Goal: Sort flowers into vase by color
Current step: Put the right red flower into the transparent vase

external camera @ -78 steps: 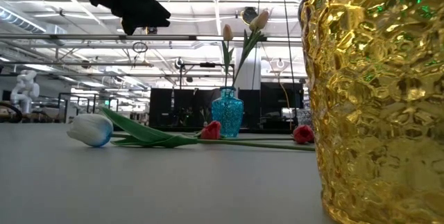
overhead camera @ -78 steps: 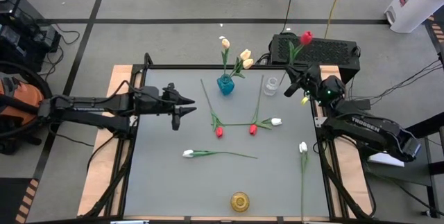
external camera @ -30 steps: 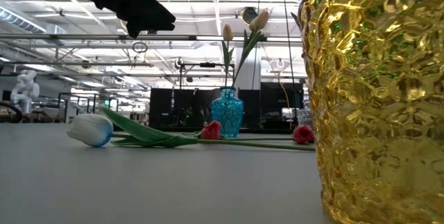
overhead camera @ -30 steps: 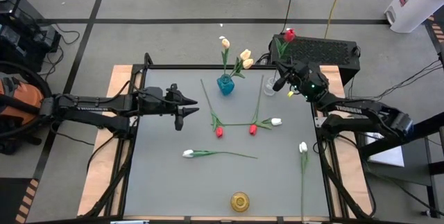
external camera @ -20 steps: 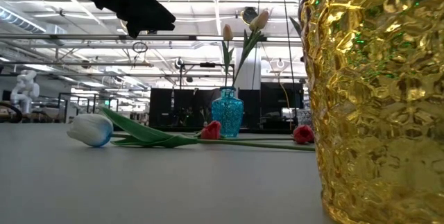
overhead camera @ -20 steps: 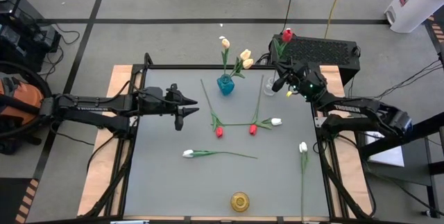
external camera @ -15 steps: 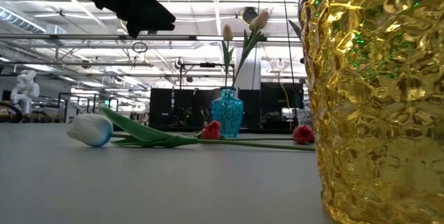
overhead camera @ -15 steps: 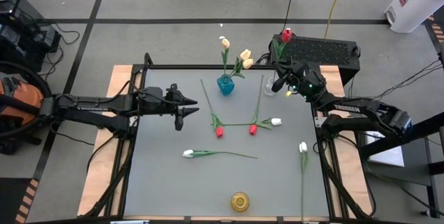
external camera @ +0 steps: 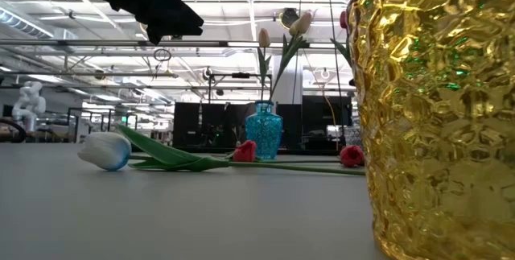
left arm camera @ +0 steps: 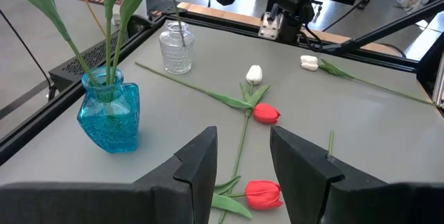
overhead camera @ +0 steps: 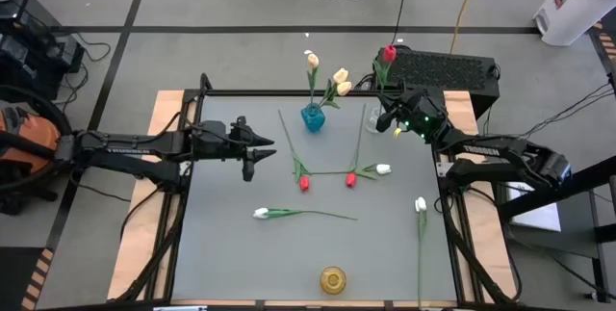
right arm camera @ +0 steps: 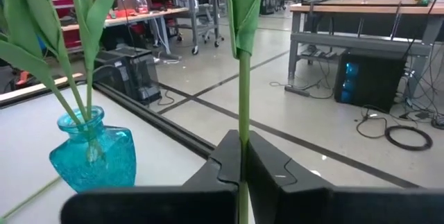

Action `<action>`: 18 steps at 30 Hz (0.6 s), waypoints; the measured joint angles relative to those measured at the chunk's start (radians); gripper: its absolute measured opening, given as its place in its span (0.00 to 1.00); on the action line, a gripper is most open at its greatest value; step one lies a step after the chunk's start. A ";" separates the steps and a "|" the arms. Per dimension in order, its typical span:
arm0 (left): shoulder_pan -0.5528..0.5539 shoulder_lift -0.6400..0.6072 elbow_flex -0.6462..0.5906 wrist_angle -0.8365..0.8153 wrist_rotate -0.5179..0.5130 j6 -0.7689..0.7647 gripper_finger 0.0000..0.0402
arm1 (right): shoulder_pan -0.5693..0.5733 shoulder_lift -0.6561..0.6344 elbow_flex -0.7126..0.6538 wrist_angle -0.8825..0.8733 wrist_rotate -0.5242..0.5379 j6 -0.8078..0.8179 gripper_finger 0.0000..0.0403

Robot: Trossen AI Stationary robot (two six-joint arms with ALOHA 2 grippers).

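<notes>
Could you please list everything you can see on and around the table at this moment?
Blue vase: one, turquoise glass, far middle of table, holding cream-yellow tulips.
Clear vase: one, far right of table.
Gold vase: one, near edge.
Red tulips on table: two, centre.
White tulips on table: three, centre, near-left and right edge.
Held red tulip: one, upright, stem end in the clear vase.
Black box: one, behind the table.
Right gripper: shut on the held tulip's stem.
Left gripper: open, over the table's left.
</notes>
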 joint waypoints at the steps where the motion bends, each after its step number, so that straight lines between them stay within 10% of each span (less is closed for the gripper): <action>1: 0.000 0.000 0.000 0.000 0.000 0.000 0.35 | 0.002 0.000 0.000 0.002 0.000 0.000 0.01; 18: 0.000 0.000 0.000 0.000 0.000 -0.005 0.35 | 0.006 -0.001 0.000 -0.072 -0.002 0.019 0.01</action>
